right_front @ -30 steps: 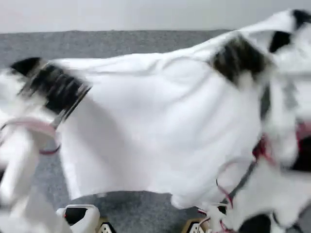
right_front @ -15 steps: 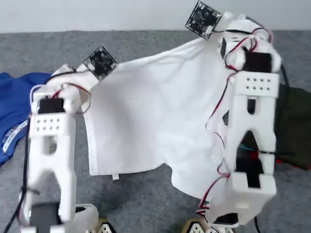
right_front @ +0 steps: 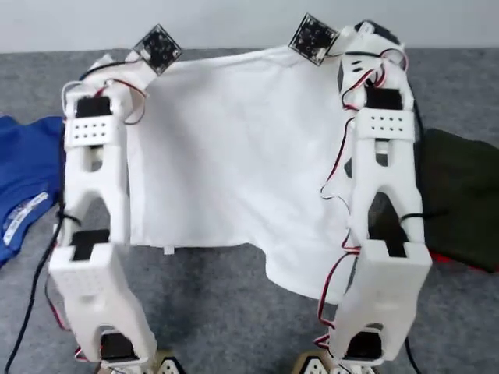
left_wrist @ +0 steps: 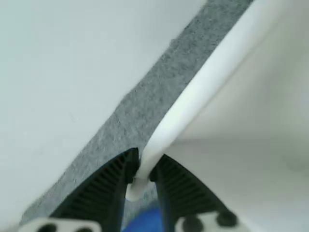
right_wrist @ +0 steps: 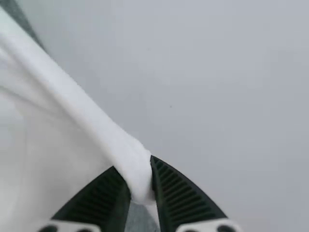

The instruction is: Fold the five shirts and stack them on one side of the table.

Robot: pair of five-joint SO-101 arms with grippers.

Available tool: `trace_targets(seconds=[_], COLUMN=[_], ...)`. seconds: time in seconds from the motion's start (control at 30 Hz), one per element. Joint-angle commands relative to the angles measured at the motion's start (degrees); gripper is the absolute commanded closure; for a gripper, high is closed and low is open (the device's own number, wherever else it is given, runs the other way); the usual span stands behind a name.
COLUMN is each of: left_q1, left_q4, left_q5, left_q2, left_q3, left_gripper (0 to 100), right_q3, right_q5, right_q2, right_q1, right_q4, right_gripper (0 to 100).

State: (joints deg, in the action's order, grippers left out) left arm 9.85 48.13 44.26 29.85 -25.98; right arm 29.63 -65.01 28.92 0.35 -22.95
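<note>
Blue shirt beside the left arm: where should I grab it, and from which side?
Probably take the blue shirt by its near edge, lowest in the high view, coming from that side with the left end effector after it releases the white shirt. That edge lies flat and exposed; the rest runs past that view's border, so collar and sleeves can't be judged.

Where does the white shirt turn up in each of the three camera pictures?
High view: the white shirt is spread in the middle, between the two arms.
Left wrist view: its edge runs away from the left gripper, which pinches it.
Right wrist view: its edge is pinched in the right gripper.
Shared landmark: the grey table cover, also beside the shirt edge in the left wrist view.
</note>
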Motion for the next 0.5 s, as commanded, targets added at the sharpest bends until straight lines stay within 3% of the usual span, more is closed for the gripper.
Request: trace_targets(seconds=[0.0,0.27,0.47], left_q1=[1.4,0.7,-1.8], left_q4=[7.2,23.2,32.5], left_q5=[0.3,0.2,0.3], left_q2=[3.3,10.0,11.7], left_q3=[-12.6,-26.5,-29.1], left_gripper=[99,99,99], right_q3=[0.8,0.5,1.3], right_q5=[-0.7,-0.8,-3.1], right_q2=[0.8,4.0,2.9], right_q1=[0.1,0.5,0.5], right_q4=[4.8,1.6,-14.5], right_gripper=[98.8,98.8,98.8])
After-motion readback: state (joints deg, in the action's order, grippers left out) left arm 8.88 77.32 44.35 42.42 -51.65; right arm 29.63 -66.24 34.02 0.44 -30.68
